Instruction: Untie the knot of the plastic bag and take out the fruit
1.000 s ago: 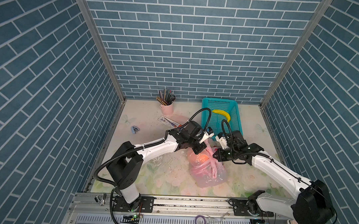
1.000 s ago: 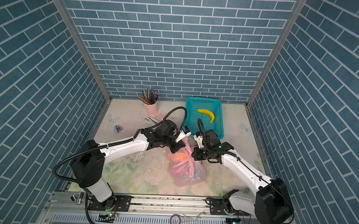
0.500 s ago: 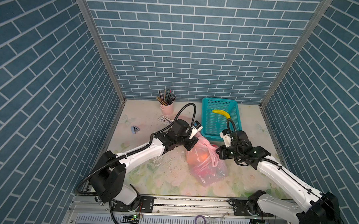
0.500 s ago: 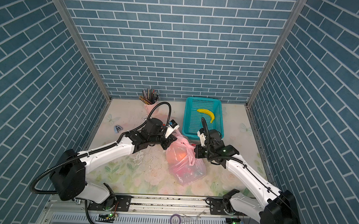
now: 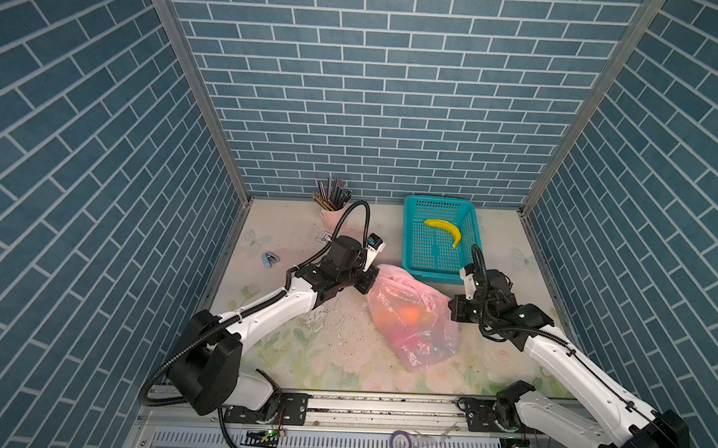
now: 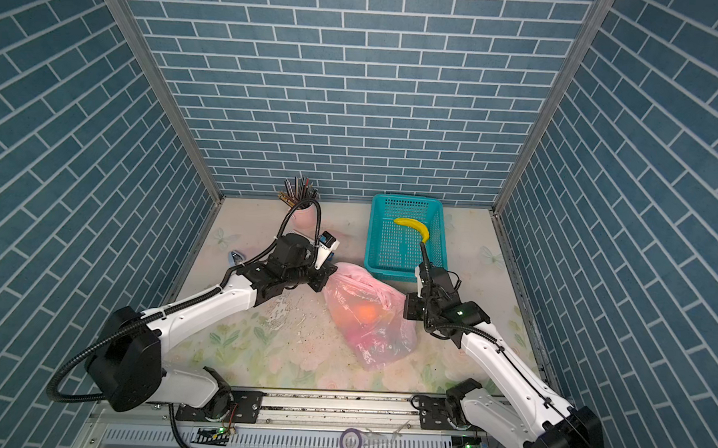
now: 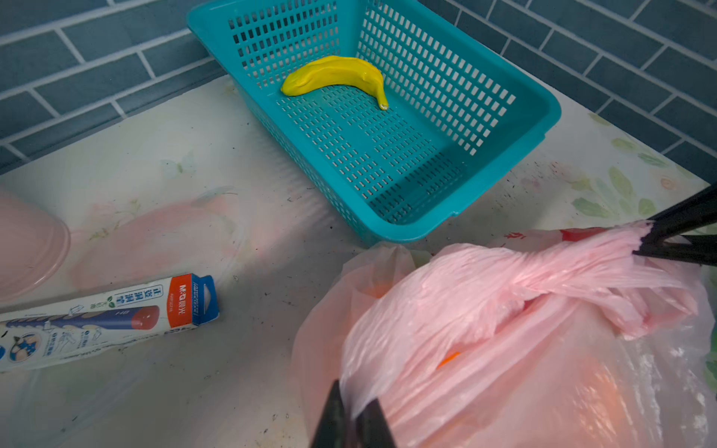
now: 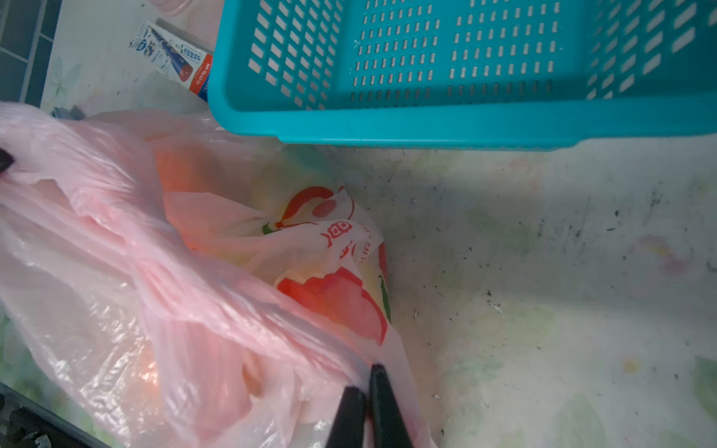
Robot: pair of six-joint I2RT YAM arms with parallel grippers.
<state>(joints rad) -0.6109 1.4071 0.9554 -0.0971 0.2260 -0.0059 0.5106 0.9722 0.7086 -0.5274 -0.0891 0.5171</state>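
A pink bag lies on its side mid-table, its upper end just beside the teal basket, as two robot arms hold it from opposite sides. The right gripper is clamped tight on a gathered handle strip, which runs like a taut rope toward the left. The left gripper, at the bag's far left corner, has its jaws nearly together with a fold of film caught between them. The opposed grips look meant to stretch the bag's neck so the tie slackens.

Orange fruit glows through the film, so none appears to have come out yet. The basket holds only a banana and probably waits to receive the fruit.

The knot itself cannot be picked out: the strips cross and bunch in folds, and it is unclear whether any tie is left. How firmly the left jaws bite is also hard to judge, since the wrist view cuts the fingers off at the frame edge. Only orange pieces can be told. Other fruit, if any, is lost behind creased film and red print.
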